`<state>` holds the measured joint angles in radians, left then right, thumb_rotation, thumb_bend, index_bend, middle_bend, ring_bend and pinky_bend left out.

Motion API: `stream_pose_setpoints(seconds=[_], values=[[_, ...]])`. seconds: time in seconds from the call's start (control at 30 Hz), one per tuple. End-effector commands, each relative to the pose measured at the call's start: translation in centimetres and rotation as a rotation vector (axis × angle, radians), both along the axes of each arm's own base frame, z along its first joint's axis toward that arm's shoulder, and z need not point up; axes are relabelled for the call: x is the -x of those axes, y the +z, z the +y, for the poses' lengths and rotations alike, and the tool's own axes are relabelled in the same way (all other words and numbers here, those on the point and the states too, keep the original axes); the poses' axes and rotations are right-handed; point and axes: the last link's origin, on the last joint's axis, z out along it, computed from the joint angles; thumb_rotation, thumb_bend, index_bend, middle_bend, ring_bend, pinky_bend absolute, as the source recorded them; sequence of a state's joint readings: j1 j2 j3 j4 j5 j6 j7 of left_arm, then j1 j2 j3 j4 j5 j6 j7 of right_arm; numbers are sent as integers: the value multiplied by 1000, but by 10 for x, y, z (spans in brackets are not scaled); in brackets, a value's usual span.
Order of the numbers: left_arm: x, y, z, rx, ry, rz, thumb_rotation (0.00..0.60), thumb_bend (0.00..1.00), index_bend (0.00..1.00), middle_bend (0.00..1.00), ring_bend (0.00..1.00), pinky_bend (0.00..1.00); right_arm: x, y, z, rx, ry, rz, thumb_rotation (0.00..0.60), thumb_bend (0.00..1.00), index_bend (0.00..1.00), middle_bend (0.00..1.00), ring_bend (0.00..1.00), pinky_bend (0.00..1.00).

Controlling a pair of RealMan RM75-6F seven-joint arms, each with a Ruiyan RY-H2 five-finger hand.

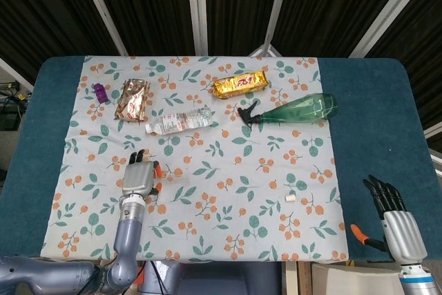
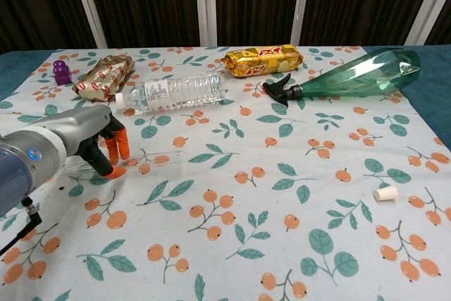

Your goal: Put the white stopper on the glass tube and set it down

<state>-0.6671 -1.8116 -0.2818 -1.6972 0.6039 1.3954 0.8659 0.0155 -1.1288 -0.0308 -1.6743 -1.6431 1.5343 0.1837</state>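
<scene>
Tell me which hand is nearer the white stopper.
Right. The right hand sits off the cloth, to the right of the stopper; the left hand is far across the cloth at the tube.

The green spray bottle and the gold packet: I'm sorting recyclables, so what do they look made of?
The green spray bottle looks like thin translucent plastic: the cloth pattern shows faintly through it, and its trigger head is opaque black, likely plastic too. The gold packet looks like glossy metallised foil or film, judging by its sheen and crimped ends.
</scene>
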Motion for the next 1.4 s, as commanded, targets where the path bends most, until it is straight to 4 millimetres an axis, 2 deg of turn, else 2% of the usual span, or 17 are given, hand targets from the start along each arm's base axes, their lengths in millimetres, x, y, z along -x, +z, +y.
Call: stream_pose_setpoints(seconds=[0.03,0.47,0.73,0.83,1.17,1.4], values=[[-6,7,3,-17,-36,-44,600,598,605,496,44,0,0,0,0,0,0,0,600,292,0,0,0,0],[-15,32,11,-70,-139,-181,600,608,607,498,44,0,0,-1,-1,1,-3,6,600,292,0,0,0,0],[-17,51,18,-83,-205,-227,600,608,607,499,44,0,-9,-7,-11,-1,12,26,600,292,0,0,0,0],[-16,56,20,-81,-216,-232,600,608,607,499,44,0,-16,-16,-20,-24,23,46,600,292,19,0,0,0],[-20,82,22,-100,-261,-252,600,608,607,499,44,0,-45,-61,-50,-142,82,131,600,292,214,26,0,0],[-16,95,19,-102,-259,-259,600,608,607,499,44,0,-49,-84,-72,-175,198,271,600,292,325,85,0,0]])
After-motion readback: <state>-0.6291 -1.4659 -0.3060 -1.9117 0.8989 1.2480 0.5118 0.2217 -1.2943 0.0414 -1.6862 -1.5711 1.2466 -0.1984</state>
